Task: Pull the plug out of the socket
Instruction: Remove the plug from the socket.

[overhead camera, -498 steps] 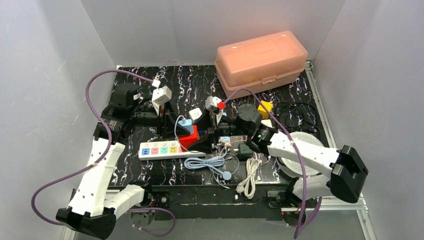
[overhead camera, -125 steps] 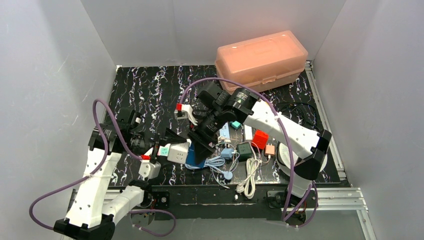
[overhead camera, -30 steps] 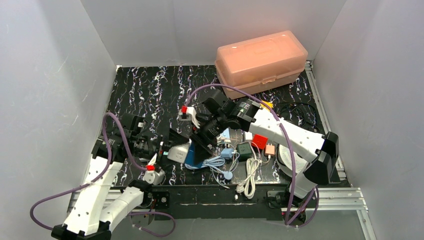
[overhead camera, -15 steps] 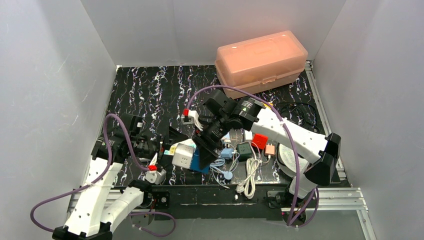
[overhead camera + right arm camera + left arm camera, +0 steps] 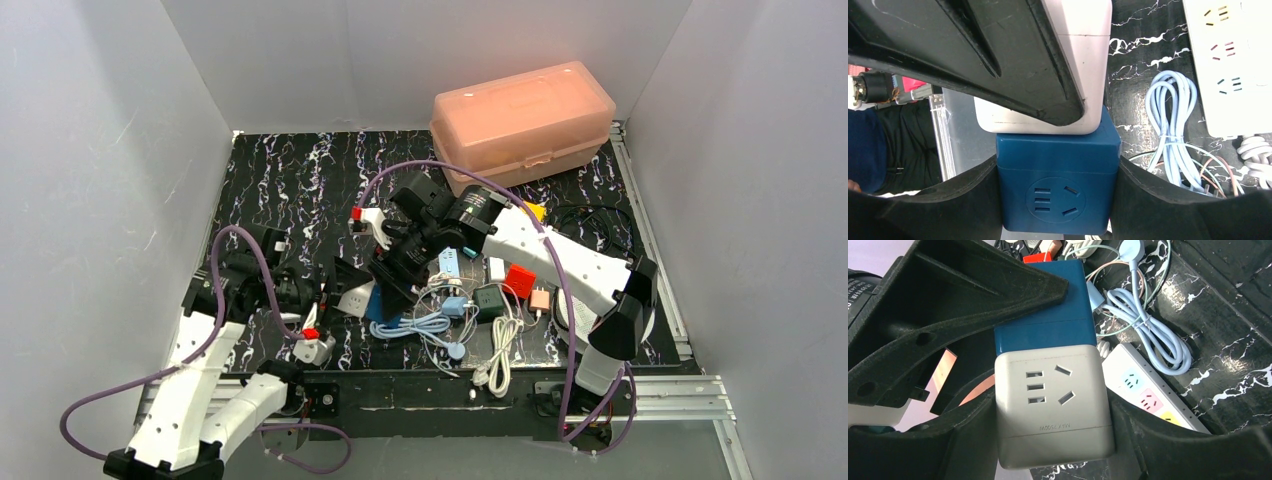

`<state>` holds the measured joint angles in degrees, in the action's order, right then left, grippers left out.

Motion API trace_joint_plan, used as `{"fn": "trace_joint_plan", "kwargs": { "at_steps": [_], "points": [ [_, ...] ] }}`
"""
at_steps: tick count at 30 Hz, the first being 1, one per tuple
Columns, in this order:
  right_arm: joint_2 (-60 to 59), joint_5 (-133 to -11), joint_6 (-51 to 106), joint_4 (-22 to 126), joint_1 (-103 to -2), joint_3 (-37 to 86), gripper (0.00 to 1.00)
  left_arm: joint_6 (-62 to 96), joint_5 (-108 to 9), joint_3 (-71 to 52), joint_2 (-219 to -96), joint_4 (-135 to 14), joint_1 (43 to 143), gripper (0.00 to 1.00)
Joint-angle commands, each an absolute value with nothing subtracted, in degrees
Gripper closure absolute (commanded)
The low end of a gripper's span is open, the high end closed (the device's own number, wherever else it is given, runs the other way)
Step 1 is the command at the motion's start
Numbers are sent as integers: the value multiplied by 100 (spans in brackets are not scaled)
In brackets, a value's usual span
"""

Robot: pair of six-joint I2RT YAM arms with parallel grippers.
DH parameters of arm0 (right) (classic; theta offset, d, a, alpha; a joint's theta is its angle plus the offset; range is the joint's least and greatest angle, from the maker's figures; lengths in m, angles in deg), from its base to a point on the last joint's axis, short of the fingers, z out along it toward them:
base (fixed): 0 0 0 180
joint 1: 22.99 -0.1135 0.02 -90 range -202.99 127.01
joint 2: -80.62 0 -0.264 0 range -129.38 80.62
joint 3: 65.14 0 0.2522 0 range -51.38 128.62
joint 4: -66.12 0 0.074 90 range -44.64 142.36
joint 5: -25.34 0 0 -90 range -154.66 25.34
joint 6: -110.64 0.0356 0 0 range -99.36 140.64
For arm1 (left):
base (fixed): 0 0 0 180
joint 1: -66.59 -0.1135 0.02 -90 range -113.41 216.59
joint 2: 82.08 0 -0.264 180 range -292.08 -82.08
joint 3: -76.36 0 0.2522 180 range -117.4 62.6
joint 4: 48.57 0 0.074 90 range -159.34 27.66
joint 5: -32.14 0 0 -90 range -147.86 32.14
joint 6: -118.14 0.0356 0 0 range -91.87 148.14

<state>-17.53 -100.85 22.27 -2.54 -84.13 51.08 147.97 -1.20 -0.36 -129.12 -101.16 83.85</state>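
Plug [image 5: 1058,185], a glossy blue plastic cube with rounded edges and a round slotted face, sits flush against the socket [image 5: 1053,405], a smooth white cube with five slots on its upper face. No gap shows between them. The pair is held left of centre on the black marbled table [image 5: 300,180], just left of a tangle that includes a coiled pale-blue cable [image 5: 1153,335] and a white strip [image 5: 1148,400] with pastel outlets.

The left gripper [image 5: 1053,440] clamps the socket, its matte black fingers pressed to two opposite sides. The right gripper [image 5: 1058,200] clamps the plug the same way. The left arm rises from the near left corner with its wrist bent rightward. The right arm reaches from the near right across the clutter, its wrist angled down and left, so the two grippers meet nose to nose.
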Motion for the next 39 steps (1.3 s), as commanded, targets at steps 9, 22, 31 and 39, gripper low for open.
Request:
{"fn": "trace_joint_plan", "kwargs": {
  "at_steps": [9,22,31,39],
  "points": [
    [-1820,-9947,2355,216,-8392,5568,99,17613,-520,39,-13353,-10217,8406,43],
    [-1678,-10319,2818,980,-8280,5095,99,16625,-458,982,-13291,-7523,8405,100],
    [-1248,-10317,2782,1009,-8243,4316,99,16460,-406,1058,-13294,-7243,8403,100],
    [-794,-10314,2925,1315,-8196,3568,99,16353,-320,1069,-13261,-7144,8406,100]
  ]
}}
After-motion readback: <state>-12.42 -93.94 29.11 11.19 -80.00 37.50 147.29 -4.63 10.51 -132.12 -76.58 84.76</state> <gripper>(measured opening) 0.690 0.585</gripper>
